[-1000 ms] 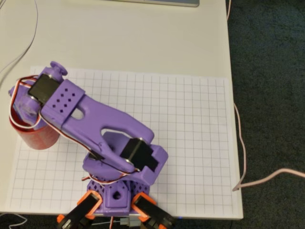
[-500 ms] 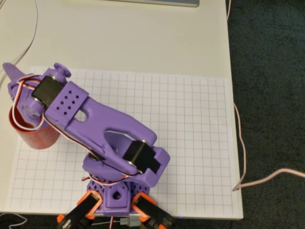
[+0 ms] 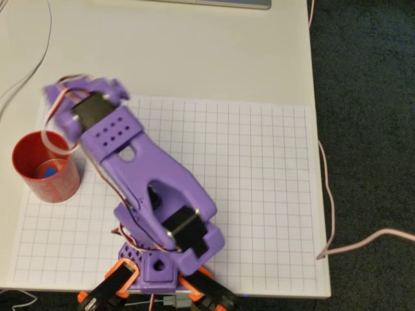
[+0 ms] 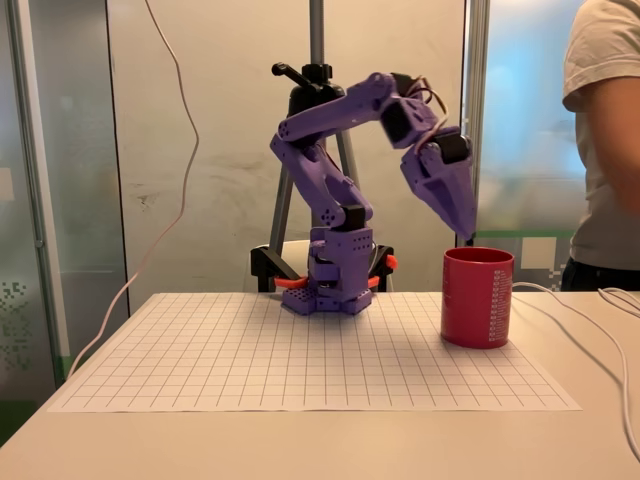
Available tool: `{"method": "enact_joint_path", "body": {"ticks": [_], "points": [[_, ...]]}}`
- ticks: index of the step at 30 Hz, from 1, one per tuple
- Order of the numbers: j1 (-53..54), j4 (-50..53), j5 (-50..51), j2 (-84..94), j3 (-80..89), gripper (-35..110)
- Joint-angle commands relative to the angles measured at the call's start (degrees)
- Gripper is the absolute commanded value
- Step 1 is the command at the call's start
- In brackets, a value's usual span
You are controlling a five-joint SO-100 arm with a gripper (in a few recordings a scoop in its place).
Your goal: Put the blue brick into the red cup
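Blue brick [image 3: 47, 172] lies inside the red cup [image 3: 45, 167] at the left of the overhead view, only a small patch of it showing on the cup's floor. To the right of the cup, the purple arm [image 3: 139, 175] is blurred at its wrist. In the fixed view the gripper [image 4: 462, 228] hangs just above the cup's rim — fingers seemingly together, but I cannot tell for certain. A person [image 4: 605, 140] stands cut off at the right edge.

Red cup [image 3: 45, 167], white print on its side; blue brick [image 3: 48, 172] inside it. Purple arm [image 3: 139, 168] with purple claw [image 4: 462, 228]. White mat [image 3: 259, 194] with grey grid, on cream surface [image 3: 194, 52].
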Motion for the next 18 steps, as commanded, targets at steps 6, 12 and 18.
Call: {"method": "enact_joint_path", "body": {"ticks": [6, 12, 18], "points": [[27.42, -5.19, -2.55, 11.78, 0.7, 0], [35.6, 0.79, -3.43, 34.01, 1.67, 0], [40.17, 7.29, -8.79, 46.32, 8.26, 0]]}}
